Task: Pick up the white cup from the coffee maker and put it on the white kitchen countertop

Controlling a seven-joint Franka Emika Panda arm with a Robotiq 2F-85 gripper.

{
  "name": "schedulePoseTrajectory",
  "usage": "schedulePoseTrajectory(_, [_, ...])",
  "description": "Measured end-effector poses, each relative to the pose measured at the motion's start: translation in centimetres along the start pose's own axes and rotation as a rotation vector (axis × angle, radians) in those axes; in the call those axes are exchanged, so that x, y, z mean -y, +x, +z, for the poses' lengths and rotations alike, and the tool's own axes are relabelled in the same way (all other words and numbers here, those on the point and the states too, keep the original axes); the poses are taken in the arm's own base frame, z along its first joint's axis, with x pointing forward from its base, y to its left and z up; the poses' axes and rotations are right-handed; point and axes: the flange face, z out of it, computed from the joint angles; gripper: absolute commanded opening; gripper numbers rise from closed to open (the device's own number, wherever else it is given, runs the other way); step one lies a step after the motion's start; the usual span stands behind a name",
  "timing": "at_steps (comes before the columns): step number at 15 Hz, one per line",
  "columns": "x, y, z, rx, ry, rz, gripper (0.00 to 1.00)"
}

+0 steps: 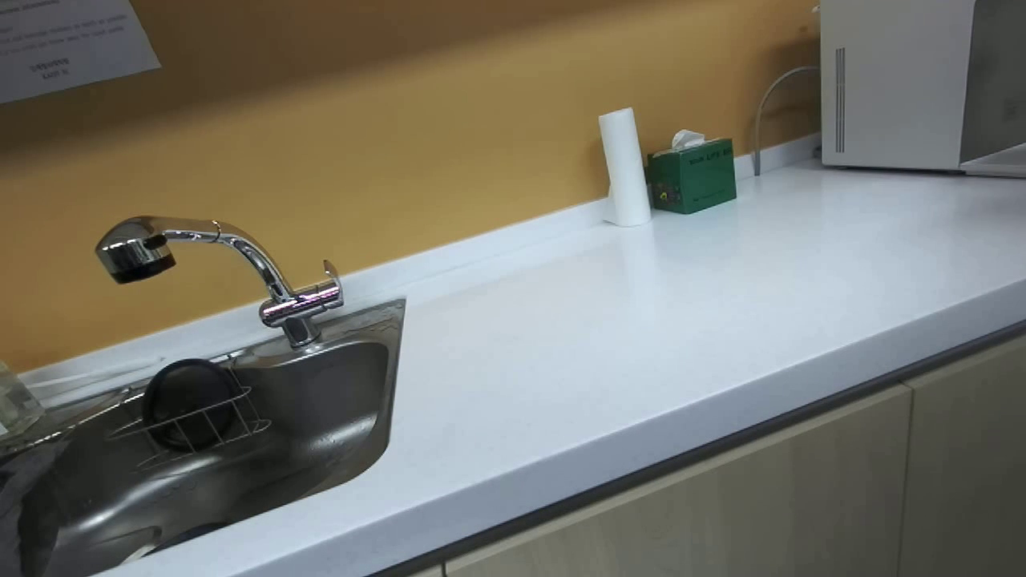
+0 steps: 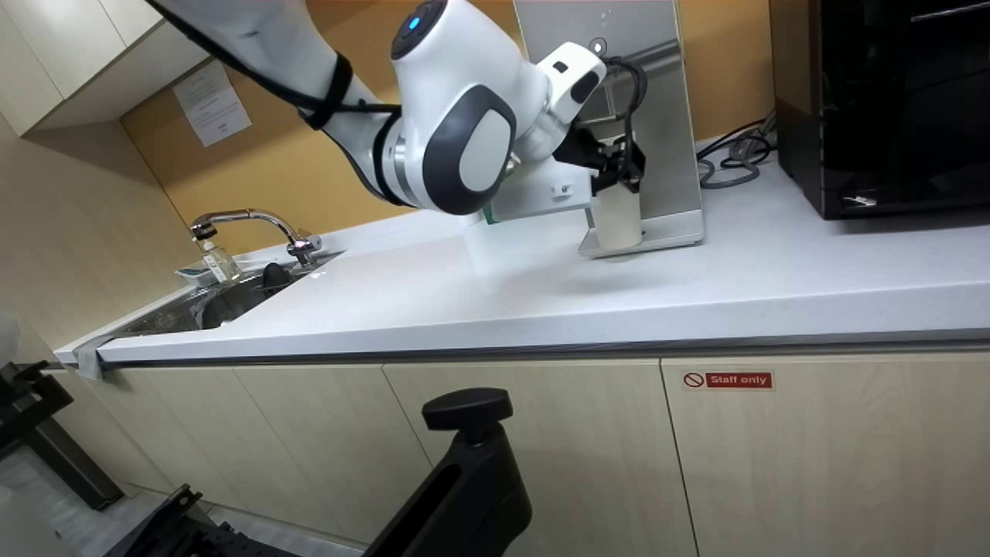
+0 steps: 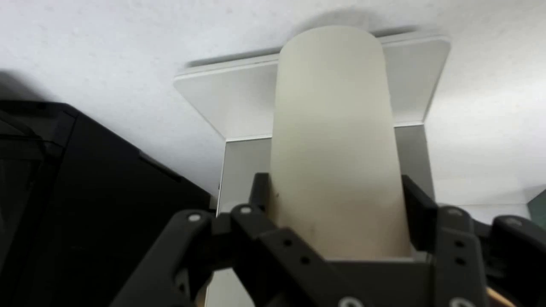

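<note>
The white cup is tall, plain and off-white. It shows in the wrist view in front of the coffee maker's base plate; I cannot tell whether it rests on the plate or is slightly raised. The coffee maker stands behind it with a tall grey front; its white side shows in an exterior view. My gripper has a black finger against each side of the cup's upper part. In an exterior view the gripper is around the cup's top. The white kitchen countertop runs below, also in an exterior view.
A black appliance stands beside the coffee maker, with cables between them. A paper roll and a green tissue box stand by the wall. The steel sink with a chrome faucet lies at the far end.
</note>
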Motion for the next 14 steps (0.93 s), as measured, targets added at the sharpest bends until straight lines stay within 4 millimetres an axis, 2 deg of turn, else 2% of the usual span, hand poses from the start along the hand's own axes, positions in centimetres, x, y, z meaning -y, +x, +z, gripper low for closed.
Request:
schedulePoseTrajectory(3, [1.9, -1.0, -2.2, 0.047, 0.04, -0.044, 0.48])
schedulePoseTrajectory(8, [6.8, -4.0, -5.0, 0.136, 0.176, -0.13, 0.48])
schedulePoseTrajectory(11, [9.4, -5.4, -7.0, 0.117, 0.265, -0.196, 0.48])
schedulePoseTrajectory(14, [11.1, -6.1, -9.0, 0.036, 0.34, -0.244, 0.48])
